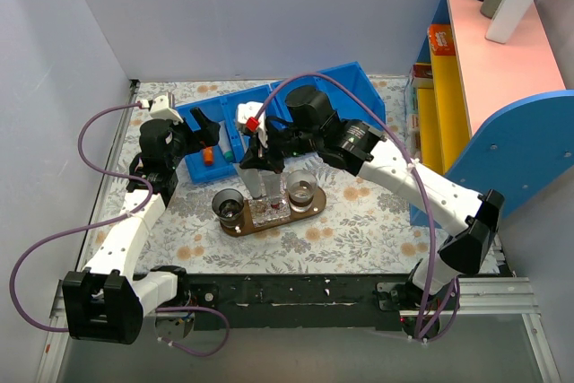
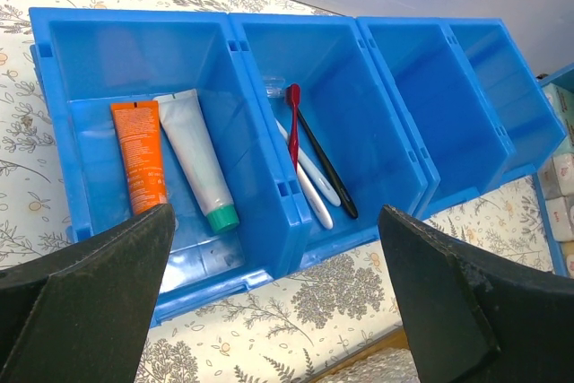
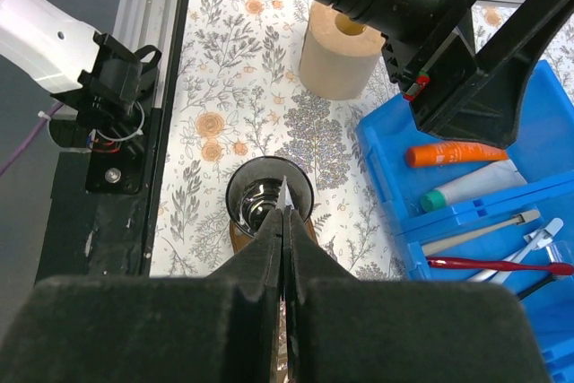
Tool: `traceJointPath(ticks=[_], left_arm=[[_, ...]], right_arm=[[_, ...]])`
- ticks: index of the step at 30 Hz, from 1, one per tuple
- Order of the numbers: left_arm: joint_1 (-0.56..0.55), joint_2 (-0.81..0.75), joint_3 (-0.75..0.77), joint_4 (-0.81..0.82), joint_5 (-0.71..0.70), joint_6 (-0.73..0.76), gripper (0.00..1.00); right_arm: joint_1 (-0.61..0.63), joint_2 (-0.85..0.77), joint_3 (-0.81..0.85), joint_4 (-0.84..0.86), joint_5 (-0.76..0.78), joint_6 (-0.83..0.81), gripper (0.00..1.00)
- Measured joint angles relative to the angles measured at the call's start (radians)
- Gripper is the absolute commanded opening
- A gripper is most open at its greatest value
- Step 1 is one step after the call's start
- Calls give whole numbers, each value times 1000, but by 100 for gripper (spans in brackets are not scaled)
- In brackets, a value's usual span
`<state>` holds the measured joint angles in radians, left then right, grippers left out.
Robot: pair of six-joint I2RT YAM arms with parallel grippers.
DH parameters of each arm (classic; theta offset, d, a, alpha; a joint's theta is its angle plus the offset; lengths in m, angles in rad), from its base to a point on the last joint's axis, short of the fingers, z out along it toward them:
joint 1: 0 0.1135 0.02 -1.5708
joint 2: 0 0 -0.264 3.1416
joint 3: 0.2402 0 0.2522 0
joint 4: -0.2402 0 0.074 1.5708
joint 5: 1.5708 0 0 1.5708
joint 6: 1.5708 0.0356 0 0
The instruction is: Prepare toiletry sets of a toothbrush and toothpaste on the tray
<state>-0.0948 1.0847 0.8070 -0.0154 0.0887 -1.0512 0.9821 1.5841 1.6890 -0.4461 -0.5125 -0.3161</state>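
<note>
Toothpaste (image 1: 265,193): pinched in the right gripper (image 3: 283,232) and hanging below its fingers as a pale, flat tube. In the wrist view only a thin white edge pokes out ahead of the fingertips.
Right gripper state: jaws pressed together on the tube, fingers pointing down.
Tray (image 1: 260,223): directly under the right fingertips. Whether the tube's lower end touches the wood cannot be told.
Cups: two stand on the tray, one cup (image 1: 229,206) on one side of the hanging tube and the other cup (image 1: 303,190) on the opposite side. From the right wrist, the first sits just beyond the fingertips.
Left gripper (image 2: 278,311): jaws spread wide with nothing between them, held above the near edge of the blue bins (image 2: 421,69).
Toothbrush (image 2: 309,187): lying in the middle bin, straight ahead of the left gripper and between the lines of its two fingers, well apart from the tray.
Neighbours of the toothbrush: the red toothbrush (image 2: 293,123) and the dark toothbrush (image 2: 327,172) lie close beside it in the same bin.
Bin ahead of the left-hand finger in the left wrist view: holds the orange tube (image 2: 137,154) and the teal-capped tube (image 2: 199,163), lying side by side.
Remaining bins: off to the other finger's side, blue walls only in view.
</note>
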Motion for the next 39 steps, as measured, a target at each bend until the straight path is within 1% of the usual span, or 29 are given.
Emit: traceJointPath(ticks=[12, 39], left_arm=[[0, 0, 0, 0, 6, 3, 98], [0, 24, 0, 0, 31, 14, 98]], right_arm=[[-19, 27, -71, 49, -25, -10, 1], [-40, 39, -150, 136, -32, -42, 1]])
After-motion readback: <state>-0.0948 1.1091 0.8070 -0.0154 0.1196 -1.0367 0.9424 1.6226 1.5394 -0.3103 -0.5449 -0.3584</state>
